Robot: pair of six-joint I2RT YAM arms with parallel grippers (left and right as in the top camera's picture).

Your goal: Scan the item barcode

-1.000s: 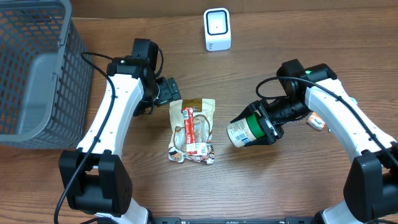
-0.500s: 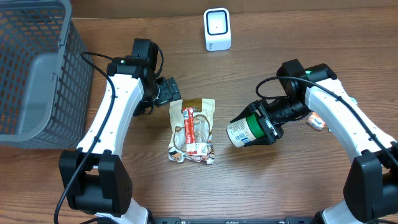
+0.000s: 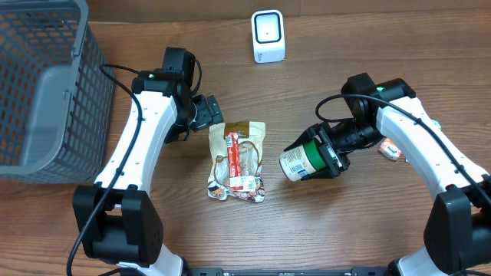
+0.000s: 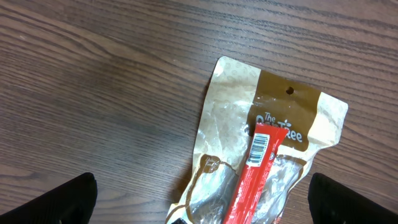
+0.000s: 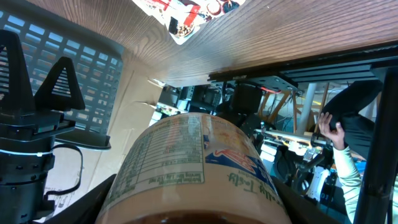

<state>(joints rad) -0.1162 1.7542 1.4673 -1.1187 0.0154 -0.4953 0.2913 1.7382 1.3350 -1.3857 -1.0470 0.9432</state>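
Observation:
A white barcode scanner (image 3: 268, 36) stands upright at the back of the table. My right gripper (image 3: 330, 149) is shut on a jar (image 3: 299, 164) with a white label and green lid, held on its side right of centre; the label (image 5: 186, 155) fills the right wrist view, between the jaws (image 5: 193, 208). A tan and clear snack bag (image 3: 238, 161) lies flat in the middle, a red stick with a barcode (image 4: 261, 155) on it. My left gripper (image 3: 209, 113) hovers open by the bag's top left corner, its fingertips (image 4: 68, 199) wide apart over the bag (image 4: 273, 118).
A grey mesh basket (image 3: 77, 46) takes up the far left of the table. A small orange and white object (image 3: 390, 149) lies by the right arm. The wooden table (image 3: 345, 222) runs bare along the front.

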